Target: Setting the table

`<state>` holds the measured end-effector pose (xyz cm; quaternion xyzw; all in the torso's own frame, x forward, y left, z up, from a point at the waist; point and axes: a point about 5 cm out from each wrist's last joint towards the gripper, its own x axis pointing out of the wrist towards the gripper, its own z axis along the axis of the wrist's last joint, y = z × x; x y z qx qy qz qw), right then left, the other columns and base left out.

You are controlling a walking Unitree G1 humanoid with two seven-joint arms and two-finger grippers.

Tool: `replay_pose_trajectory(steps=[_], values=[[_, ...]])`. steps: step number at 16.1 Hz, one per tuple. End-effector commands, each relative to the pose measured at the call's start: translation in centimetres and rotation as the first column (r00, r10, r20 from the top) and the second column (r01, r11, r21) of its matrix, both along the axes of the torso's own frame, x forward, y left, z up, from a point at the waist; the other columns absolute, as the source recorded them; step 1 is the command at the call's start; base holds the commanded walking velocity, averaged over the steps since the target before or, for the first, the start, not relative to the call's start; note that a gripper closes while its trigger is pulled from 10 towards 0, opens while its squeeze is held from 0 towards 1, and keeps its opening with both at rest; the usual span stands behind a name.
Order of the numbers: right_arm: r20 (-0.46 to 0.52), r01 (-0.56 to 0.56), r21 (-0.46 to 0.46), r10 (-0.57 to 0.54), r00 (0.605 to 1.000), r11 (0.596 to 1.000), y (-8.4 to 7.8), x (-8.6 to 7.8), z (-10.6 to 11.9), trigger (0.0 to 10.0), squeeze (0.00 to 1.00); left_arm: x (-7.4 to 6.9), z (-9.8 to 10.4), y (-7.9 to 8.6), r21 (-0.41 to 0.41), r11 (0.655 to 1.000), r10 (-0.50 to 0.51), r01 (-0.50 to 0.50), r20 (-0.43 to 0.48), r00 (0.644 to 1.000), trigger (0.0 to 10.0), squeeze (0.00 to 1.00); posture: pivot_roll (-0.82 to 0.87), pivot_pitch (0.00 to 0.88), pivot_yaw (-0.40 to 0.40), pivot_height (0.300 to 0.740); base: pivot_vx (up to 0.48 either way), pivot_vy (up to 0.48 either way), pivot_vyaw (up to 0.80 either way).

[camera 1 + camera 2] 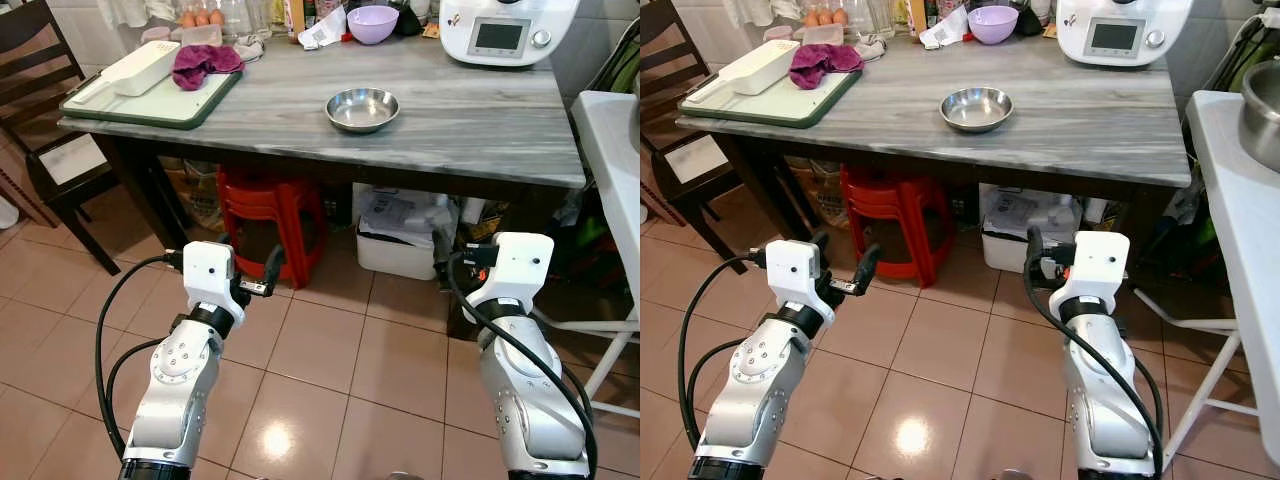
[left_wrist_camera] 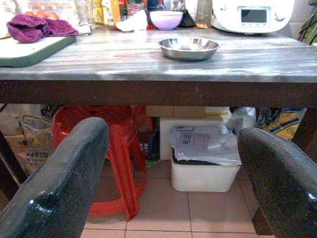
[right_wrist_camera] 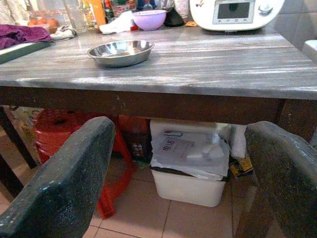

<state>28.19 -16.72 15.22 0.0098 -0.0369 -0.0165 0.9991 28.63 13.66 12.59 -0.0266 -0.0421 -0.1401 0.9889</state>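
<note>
Both hands (image 2: 173,183) (image 3: 181,178) gape short of the table.

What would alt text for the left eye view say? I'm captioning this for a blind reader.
A steel bowl sits near the front of a grey table, with a green tray holding a purple cloth at its left end. In front, the left gripper and the right gripper are held high over a tiled floor, short of the table.
</note>
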Motion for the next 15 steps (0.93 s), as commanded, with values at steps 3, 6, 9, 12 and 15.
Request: replay_pose_trajectory(steps=[3,6,9,12,15], values=[[0.014,-0.012,0.017,0.011,1.0,1.0,0.2,-0.08,0.45,10.0,0.0,-0.13,0.16,0.15,0.002,1.0,-0.006,0.006,0.005,1.0,10.0,0.0,-0.16,0.109,0.078,0.74,0.0,-0.382,-0.35],[0.018,-0.025,0.015,0.024,1.0,1.0,0.35,-0.23,0.47,10.0,0.0,-0.14,0.06,0.07,0.0,1.0,-0.012,0.012,0.0,1.0,10.0,0.0,-0.17,0.113,0.077,0.74,0.0,-0.382,-0.45],[0.018,-0.027,0.007,0.026,0.999,1.0,0.21,-0.35,0.4,10.0,0.0,-0.14,0.01,0.0,0.001,1.0,-0.015,0.015,0.0,1.0,10.0,0.0,-0.17,0.114,0.076,0.74,0.0,-0.373,0.0],[0.021,-0.038,0.0,0.038,0.999,0.999,0.33,-0.45,0.46,10.0,0.0,-0.19,-0.09,0.04,0.004,1.0,-0.019,0.019,-0.003,1.0,10.0,0.0,-0.17,0.116,0.073,0.74,0.0,-0.365,0.0],[0.02,-0.041,-0.002,0.041,0.999,0.999,0.26,-0.52,0.46,10.0,0.0,-0.3,-0.24,0.04,0.011,1.0,-0.022,0.022,-0.006,1.0,10.0,0.0,-0.18,0.117,0.068,0.74,0.0,-0.296,0.0]])
